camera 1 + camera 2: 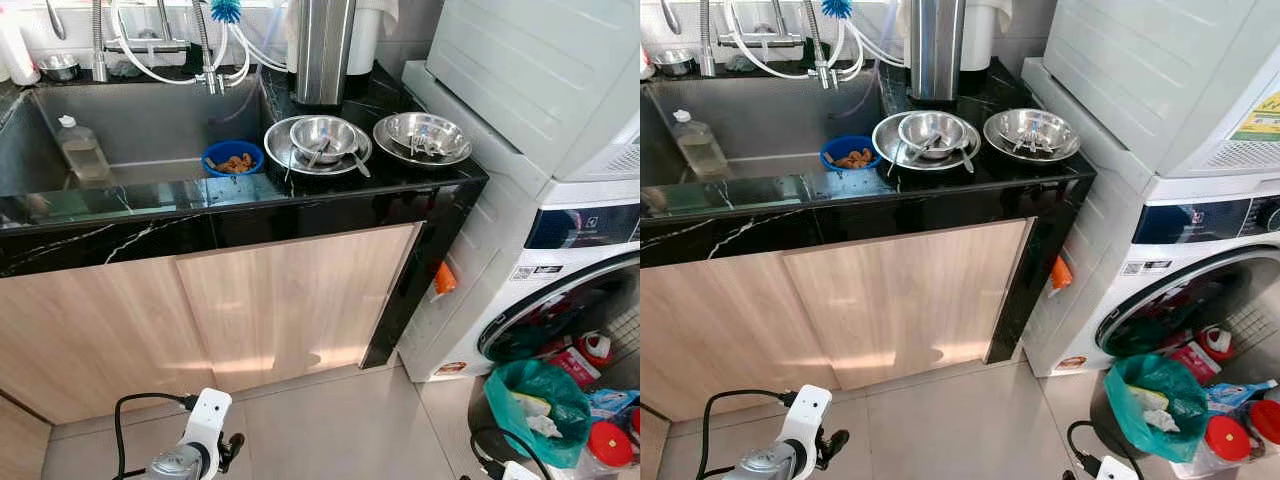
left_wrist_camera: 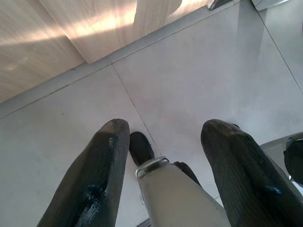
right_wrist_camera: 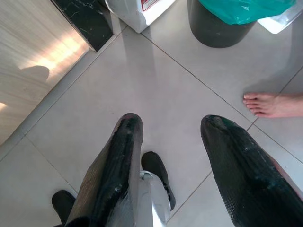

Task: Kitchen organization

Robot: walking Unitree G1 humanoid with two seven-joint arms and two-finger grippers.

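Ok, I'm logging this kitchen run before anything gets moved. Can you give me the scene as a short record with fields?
counter: black marble counter over wood cabinet doors
dishes: steel plate with bowl and spoons, beside a second steel plate with utensils
sink: blue bowl of food scraps and a plastic bottle inside
right of counter: washing machine, bin with green bag on the floor
left gripper: open, hanging low over floor tiles
right gripper: open, hanging low; a person's bare foot nearby
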